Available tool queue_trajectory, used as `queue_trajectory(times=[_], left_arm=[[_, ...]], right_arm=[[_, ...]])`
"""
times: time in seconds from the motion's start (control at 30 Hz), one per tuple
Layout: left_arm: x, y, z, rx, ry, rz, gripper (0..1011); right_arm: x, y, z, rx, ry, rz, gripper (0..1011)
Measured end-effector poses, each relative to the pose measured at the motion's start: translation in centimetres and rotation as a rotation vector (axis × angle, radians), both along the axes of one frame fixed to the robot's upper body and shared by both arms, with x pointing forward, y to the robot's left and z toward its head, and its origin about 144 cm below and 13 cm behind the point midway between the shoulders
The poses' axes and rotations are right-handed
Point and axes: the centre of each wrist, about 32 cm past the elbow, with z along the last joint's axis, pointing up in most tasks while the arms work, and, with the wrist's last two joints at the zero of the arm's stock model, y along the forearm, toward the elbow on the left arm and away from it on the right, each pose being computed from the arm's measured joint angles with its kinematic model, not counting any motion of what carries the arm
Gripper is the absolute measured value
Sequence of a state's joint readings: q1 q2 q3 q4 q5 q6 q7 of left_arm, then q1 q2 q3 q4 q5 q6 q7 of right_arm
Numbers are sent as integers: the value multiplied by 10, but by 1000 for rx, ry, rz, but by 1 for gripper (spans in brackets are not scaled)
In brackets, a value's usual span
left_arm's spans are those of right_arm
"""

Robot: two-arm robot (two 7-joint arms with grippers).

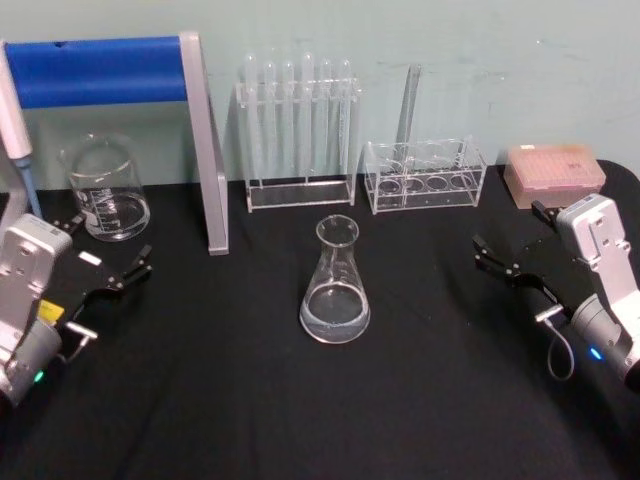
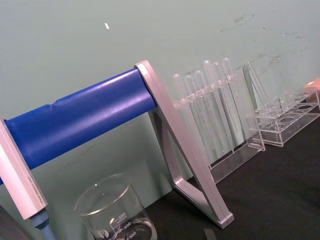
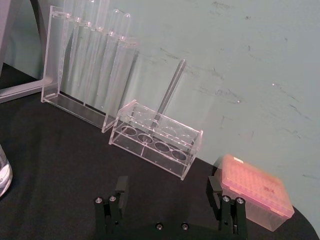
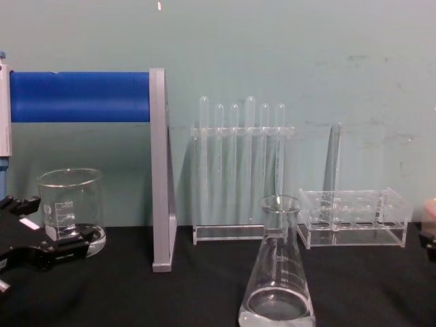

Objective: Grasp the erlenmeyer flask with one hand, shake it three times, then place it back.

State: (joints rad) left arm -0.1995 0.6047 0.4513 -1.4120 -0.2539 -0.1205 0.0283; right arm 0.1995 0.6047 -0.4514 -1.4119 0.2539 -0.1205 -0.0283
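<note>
I am counting one erlenmeyer flask [image 1: 335, 285], and it is standing upright near the middle of the black worktop [image 1: 250, 420], in front of the racks. It is sitting between the two pincers and well apart from both; nothing is touching it.

Behind it I am counting one tall clear rack [image 1: 300, 192] that is carrying six test tubes [image 1: 288, 110] in a row. Just beside it, on the right, one low clear rack [image 1: 425, 185] is holding a single thin glass rod [image 1: 408, 100], which is leaning slightly. One pink box [image 1: 555, 172] is lying at the far right of the worktop. One glass beaker [image 1: 103, 190] is standing at the far left, and one stand with a blue roll [image 1: 100, 70] and a grey leg is rising next to it.

The left pincer [image 1: 108, 250] is hovering at the left side of the worktop, just in front of the beaker. It is pointing forward and toward the middle, and its two black fingers are spread wide around nothing.

The right pincer [image 1: 510, 228] is hovering at the right side, near the pink box, and is pointing toward the racks. In the right wrist view its fingers are standing wide apart with only the worktop between them.
</note>
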Motion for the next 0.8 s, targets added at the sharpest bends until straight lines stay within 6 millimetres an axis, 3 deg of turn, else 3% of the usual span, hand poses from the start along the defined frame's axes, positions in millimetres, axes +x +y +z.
queue_trajectory(times=[0.8], left_arm=[[0, 0, 0, 0, 0, 0, 1001]], right_arm=[[0, 0, 0, 0, 0, 0, 1000]])
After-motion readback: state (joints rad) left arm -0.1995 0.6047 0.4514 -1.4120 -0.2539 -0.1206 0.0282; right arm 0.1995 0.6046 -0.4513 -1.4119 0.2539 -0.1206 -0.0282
